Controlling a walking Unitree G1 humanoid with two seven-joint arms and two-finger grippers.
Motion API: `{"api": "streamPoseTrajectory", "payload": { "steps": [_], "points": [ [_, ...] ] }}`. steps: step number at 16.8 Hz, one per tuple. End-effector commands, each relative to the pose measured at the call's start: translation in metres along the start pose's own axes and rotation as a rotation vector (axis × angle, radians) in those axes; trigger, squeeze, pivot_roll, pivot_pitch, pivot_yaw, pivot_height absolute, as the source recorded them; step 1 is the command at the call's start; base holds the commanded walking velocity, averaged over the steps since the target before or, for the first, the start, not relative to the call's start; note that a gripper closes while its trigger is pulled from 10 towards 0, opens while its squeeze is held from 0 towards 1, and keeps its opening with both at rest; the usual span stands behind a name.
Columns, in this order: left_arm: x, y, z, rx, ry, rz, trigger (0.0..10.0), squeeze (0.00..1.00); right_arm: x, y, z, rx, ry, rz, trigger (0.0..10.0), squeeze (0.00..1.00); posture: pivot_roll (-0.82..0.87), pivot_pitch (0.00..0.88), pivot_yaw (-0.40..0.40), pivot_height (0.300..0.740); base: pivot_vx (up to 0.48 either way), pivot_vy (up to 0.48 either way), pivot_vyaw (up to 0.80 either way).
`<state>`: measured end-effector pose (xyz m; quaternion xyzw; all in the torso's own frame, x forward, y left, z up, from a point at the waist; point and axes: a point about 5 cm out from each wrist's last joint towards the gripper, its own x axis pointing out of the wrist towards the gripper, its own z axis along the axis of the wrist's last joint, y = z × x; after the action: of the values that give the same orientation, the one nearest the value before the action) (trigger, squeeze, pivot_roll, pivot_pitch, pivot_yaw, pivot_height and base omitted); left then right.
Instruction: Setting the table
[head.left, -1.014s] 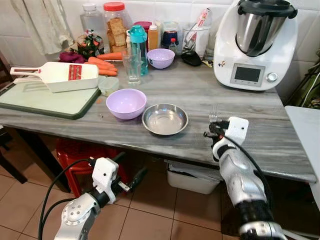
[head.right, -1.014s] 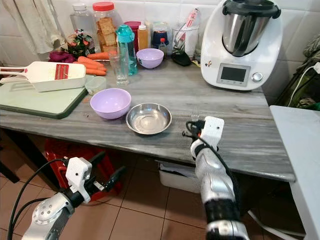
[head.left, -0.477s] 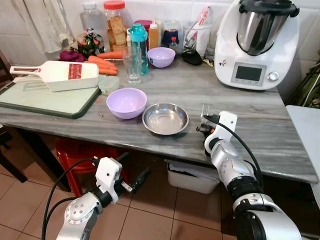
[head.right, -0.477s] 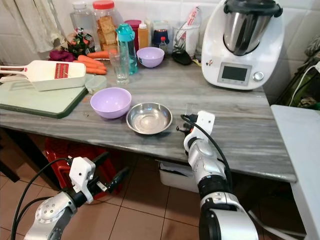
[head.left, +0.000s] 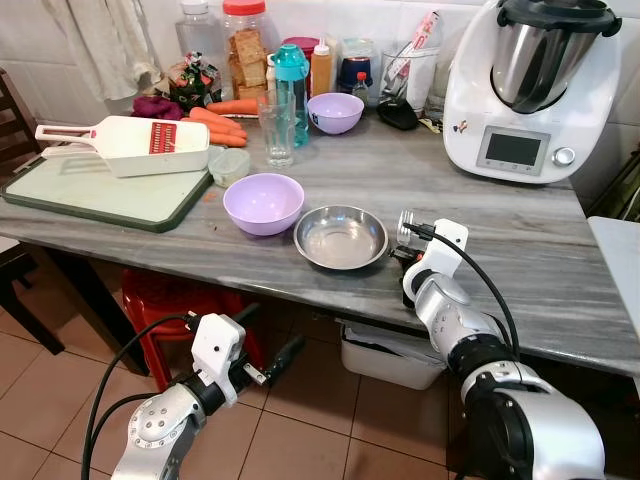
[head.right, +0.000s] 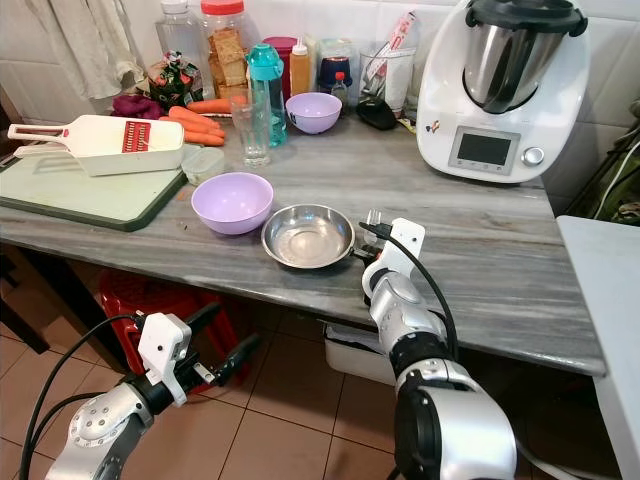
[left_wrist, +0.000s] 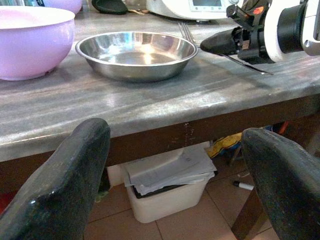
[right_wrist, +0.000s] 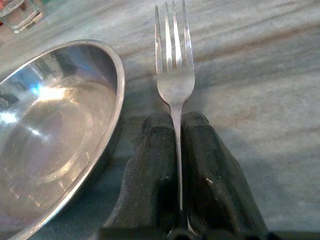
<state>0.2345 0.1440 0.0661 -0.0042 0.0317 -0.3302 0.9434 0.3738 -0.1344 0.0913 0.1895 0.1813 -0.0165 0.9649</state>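
The right hand (right_wrist: 179, 165) is clenched on a fork (right_wrist: 173, 75); its two black fingers (right_wrist: 150, 170) are pressed together around the handle, with the tines sticking out ahead over the grey marbled surface (head.left: 480, 210). The fork lies low and close to flat, just beside the rim of the steel bowl (head.left: 340, 237) on the side toward the white kitchen machine (head.left: 525, 85); whether the tines actually touch the surface I cannot tell. In the head views the right hand (head.left: 405, 250) sits at the near edge of the surface, its silver arm rising from below.

The left hand (head.left: 270, 362) hangs just in front of the surface edge, above the tiled floor (head.left: 320, 430); its fingers (left_wrist: 60, 185) are spread wide apart and hold nothing — between them the left wrist camera looks at the steel bowl, the lilac bowl (left_wrist: 30, 40) and a white bin (left_wrist: 167, 192) of papers below.

Left of the steel bowl stands the lilac bowl, near it but apart; farther left lies a green cutting board (head.left: 100, 195) with a white slicer (head.left: 130, 145) resting on it. Along the back — carrots (head.left: 225, 120), a clear glass (head.left: 277, 130), a teal bottle (head.left: 291, 80), a smaller lilac bowl (head.left: 335, 112) and several jars (head.left: 245, 50). A red stool (head.left: 165, 300) stands beneath the surface.
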Motion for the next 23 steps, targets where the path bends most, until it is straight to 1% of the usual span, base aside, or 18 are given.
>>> {"api": "streamPoseTrajectory", "payload": {
  "steps": [1,2,9,11,15,17,18,19,20,21,22,23],
  "points": [
    [0.0,-0.002,0.004,0.011,-0.004,-0.021,10.0,0.0,0.001,0.001,0.005,0.016,-0.015,-0.008,10.0,0.95,0.03,0.0,-0.001,0.74,0.0,0.0,0.0],
    [0.001,-0.002,0.004,0.011,-0.005,-0.024,10.0,0.0,0.001,0.001,0.005,0.017,-0.014,-0.012,10.0,1.0,0.03,0.0,-0.001,0.74,0.0,0.0,0.0],
    [0.003,-0.005,0.006,0.005,0.0,-0.038,10.0,0.0,0.001,-0.005,0.001,0.001,-0.011,-0.062,10.0,1.0,0.03,0.0,-0.002,0.74,0.0,0.0,0.0],
    [0.004,-0.005,0.007,0.008,-0.003,-0.04,10.0,0.0,0.001,-0.005,0.007,0.008,-0.046,-0.072,10.0,1.0,0.03,0.0,-0.003,0.74,0.0,0.0,0.0],
    [0.006,-0.003,0.01,0.017,-0.015,-0.033,10.0,0.0,0.001,0.003,0.021,-0.011,-0.126,-0.035,10.0,1.0,0.02,0.0,-0.009,0.74,0.0,0.0,0.0],
    [0.008,-0.004,0.013,0.015,-0.033,-0.024,10.0,0.0,-0.001,0.003,0.021,-0.038,-0.167,-0.023,10.0,1.0,0.02,0.0,-0.012,0.74,0.0,0.0,0.0],
    [0.011,-0.005,0.018,0.007,-0.054,-0.022,10.0,0.0,-0.005,-0.003,0.014,-0.076,-0.185,-0.032,10.0,1.0,0.02,0.0,-0.017,0.74,0.0,0.0,0.0],
    [0.011,-0.005,0.018,0.006,-0.056,-0.022,10.0,0.0,-0.006,-0.004,0.013,-0.085,-0.187,-0.034,10.0,1.0,0.02,0.0,-0.017,0.74,0.0,0.0,0.0],
    [0.012,-0.005,0.019,0.0,-0.06,-0.023,10.0,0.0,-0.01,-0.009,0.006,-0.127,-0.182,-0.051,10.0,1.0,0.02,0.0,-0.016,0.74,0.0,0.0,0.0],
    [0.012,-0.005,0.019,-0.001,-0.06,-0.022,10.0,0.0,-0.012,-0.011,0.003,-0.144,-0.177,-0.057,10.0,1.0,0.02,0.0,-0.016,0.74,0.0,0.0,0.0],
    [0.013,-0.005,0.019,-0.008,-0.062,-0.023,10.0,0.0,-0.022,-0.021,-0.009,-0.25,-0.168,-0.096,10.0,1.0,0.02,0.0,-0.014,0.74,0.0,0.0,0.0],
    [0.014,-0.004,0.019,-0.012,-0.061,-0.026,10.0,0.0,-0.027,-0.025,-0.013,-0.274,-0.169,-0.114,10.0,1.0,0.01,0.0,-0.012,0.74,0.0,0.0,0.0]
  ]
}}
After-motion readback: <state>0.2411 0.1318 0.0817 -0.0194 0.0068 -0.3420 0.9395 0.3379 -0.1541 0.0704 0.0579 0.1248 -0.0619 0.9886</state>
